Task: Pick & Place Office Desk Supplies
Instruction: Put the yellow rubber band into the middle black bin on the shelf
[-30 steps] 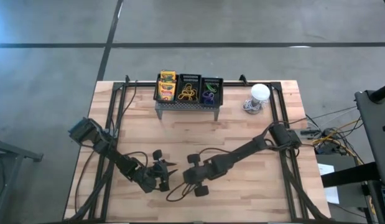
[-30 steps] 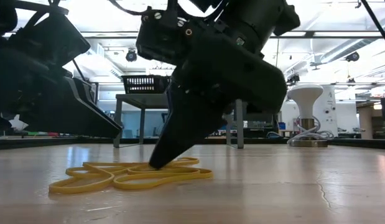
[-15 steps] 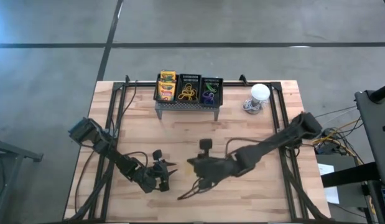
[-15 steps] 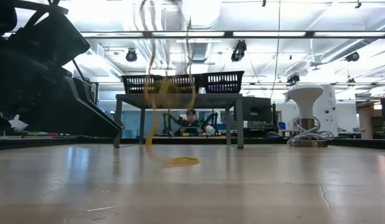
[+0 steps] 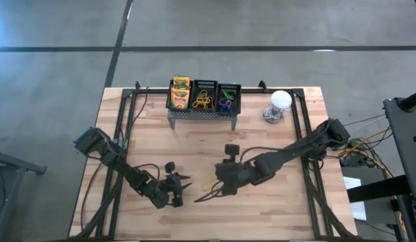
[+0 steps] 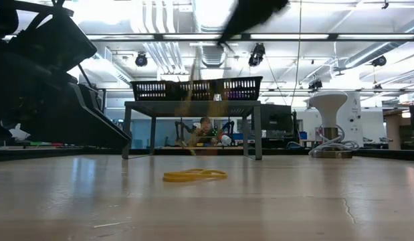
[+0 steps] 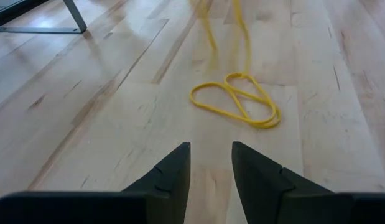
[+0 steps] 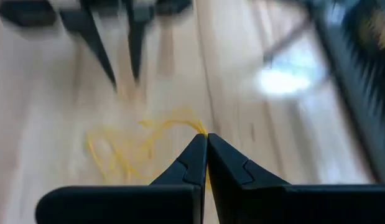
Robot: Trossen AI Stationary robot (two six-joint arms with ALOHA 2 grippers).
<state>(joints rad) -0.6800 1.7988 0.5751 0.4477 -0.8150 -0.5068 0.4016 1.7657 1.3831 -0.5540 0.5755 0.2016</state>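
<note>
Right pincer [image 8: 206,138] raised over the table, pinching yellow bands [image 8: 148,140]; left pincer [image 7: 211,163] low, parted

Two arms: dark, jointed, with loose black cables. Left gripper [image 7: 211,163]: black tapered fingers [image 7: 173,169]. Right gripper [image 8: 206,146]: matching black wedge fingers.

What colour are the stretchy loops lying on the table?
Yellow. The band loops show best in the left wrist view, lying flat on the wooden table.
</note>
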